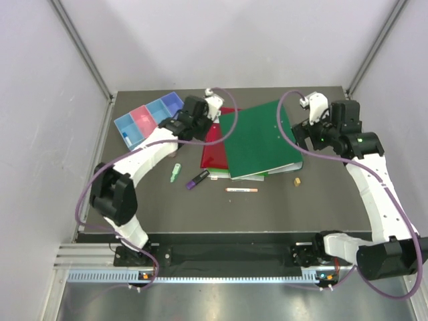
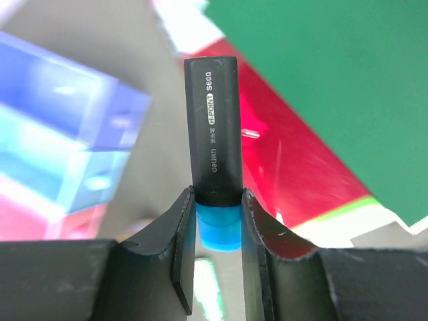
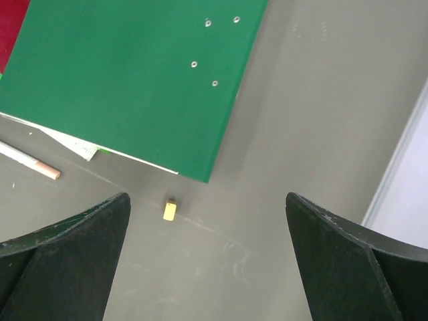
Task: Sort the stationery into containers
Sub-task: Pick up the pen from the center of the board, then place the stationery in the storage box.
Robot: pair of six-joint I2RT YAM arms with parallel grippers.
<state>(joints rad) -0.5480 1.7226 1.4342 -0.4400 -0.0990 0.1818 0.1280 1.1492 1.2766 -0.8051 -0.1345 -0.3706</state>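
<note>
Watching the left wrist feed, I see the dark marker pinched between the two fingers of the left claw, which is clamped on its blue barrel just below the black cap printed S600. The marker is up off the table, held over the gap between the joined row of bins and the red folder. In that feed the violet-blue end bin shows blurred to the marker's left and the folder to its right. From overhead, the pale green marker lies on the table beside the left forearm. The purple-black highlighter lies near it, by the near corner of the red folder. The white-orange pen lies further right, just off the near edge of the green binder. The binder rests tilted, overlapping the folder's right side. The tan nub sits alone near the binder's near right corner. My right claw is spread wide and holds nothing, hovering above bare table to the right of the binder. In its wrist feed the nub appears between the two fingers, touching neither.
</note>
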